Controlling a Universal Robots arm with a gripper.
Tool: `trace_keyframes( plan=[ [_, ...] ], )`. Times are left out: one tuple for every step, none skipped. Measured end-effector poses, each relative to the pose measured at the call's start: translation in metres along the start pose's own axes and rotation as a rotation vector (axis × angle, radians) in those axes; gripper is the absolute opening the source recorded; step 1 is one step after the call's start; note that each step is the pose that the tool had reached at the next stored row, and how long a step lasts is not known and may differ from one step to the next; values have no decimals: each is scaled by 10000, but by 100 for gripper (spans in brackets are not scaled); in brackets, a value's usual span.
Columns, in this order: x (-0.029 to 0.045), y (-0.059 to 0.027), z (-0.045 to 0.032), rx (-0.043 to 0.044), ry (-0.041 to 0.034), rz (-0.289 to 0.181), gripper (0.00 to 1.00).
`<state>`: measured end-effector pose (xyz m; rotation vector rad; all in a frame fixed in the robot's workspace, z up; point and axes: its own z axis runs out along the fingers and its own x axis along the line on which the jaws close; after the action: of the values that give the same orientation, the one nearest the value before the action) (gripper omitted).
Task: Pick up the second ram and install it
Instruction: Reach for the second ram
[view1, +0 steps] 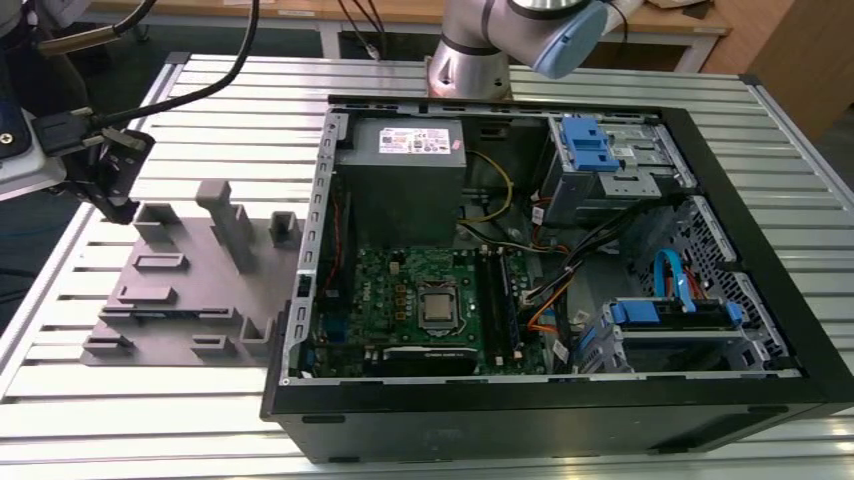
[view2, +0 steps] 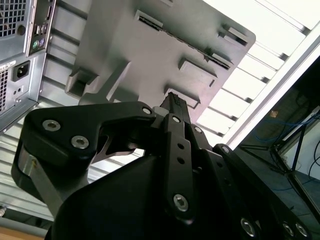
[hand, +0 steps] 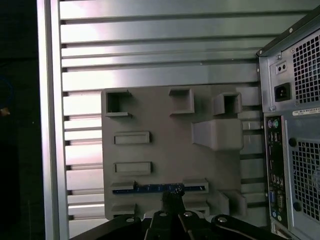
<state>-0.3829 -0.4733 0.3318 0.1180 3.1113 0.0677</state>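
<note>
The second ram (hand: 145, 188) is a thin blue-black strip lying edge-up in a slot of the grey tray (hand: 160, 150) in the first wrist view. My gripper (hand: 172, 196) has its fingers drawn together, and their dark tip only overlaps the ram's middle in that view; it is high above the tray and does not touch the ram. In the second wrist view the gripper (view2: 172, 97) points at the tray (view2: 150, 45) with its tips closed. The exterior view has the gripper (view1: 118, 205) hanging over the tray's (view1: 187, 300) far corner, on that view's left.
An open black computer case (view1: 534, 400) lies to the exterior view's right of the tray, with a green board (view1: 400, 290), cables and blue drive brackets inside. Upright posts (view1: 234, 225) rise from the tray. The ribbed metal table (view1: 80, 400) carries everything.
</note>
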Motion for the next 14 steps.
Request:
trace_keyframes(
  plan=[
    [4, -6, 7, 0, 1, 0, 7],
    [8, -12, 16, 1, 1, 0, 7],
    [12, -18, 25, 0, 1, -1, 7],
    [15, -24, 37, -1, -1, 0, 7],
    [18, -30, 48, -1, -1, -1, 7],
    [21, -36, 59, 0, 1, -1, 7],
    [25, -42, 70, 1, 2, 0, 7],
    [29, -49, 82, 2, 2, 0, 7],
    [32, -56, 96, 1, 1, 0, 7],
    [37, -63, 110, 0, 1, 0, 7],
    [40, -71, 125, -1, 0, -1, 7],
    [44, -83, 138, 1, 2, -2, 7],
    [48, -99, 154, 1, 2, -1, 7],
    [51, -120, 170, 0, 0, 0, 7]
  ],
)
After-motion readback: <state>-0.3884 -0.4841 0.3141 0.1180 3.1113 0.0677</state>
